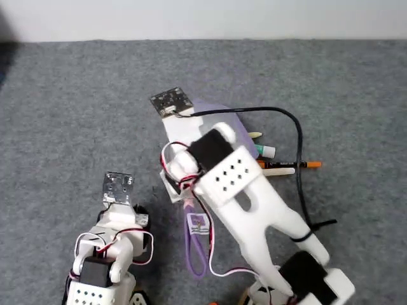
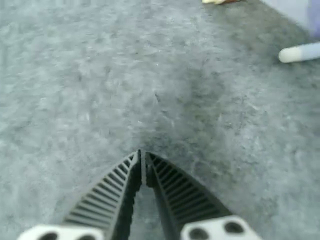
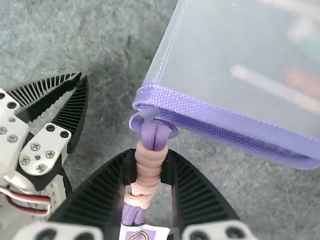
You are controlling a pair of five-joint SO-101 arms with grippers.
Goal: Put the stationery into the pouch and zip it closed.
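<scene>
Right end effector (image 3: 149, 159) clamps the pink knotted cord pull (image 3: 148, 172) of the translucent purple zip pouch (image 3: 235, 65), holding it up. Left end effector (image 2: 141, 159), tips together, idles alongside.

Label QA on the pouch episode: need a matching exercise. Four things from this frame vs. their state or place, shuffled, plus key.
Things
1. left gripper
2. right gripper
3. pouch
4. orange-tipped pen

States and places
A. poking out past the pouch's edge
B. shut on the pink sleeve of the purple strap
C. shut on nothing, over grey carpet
D. translucent with purple edging, stationery showing through

Pairs: 1-C, 2-B, 3-D, 4-A
</scene>
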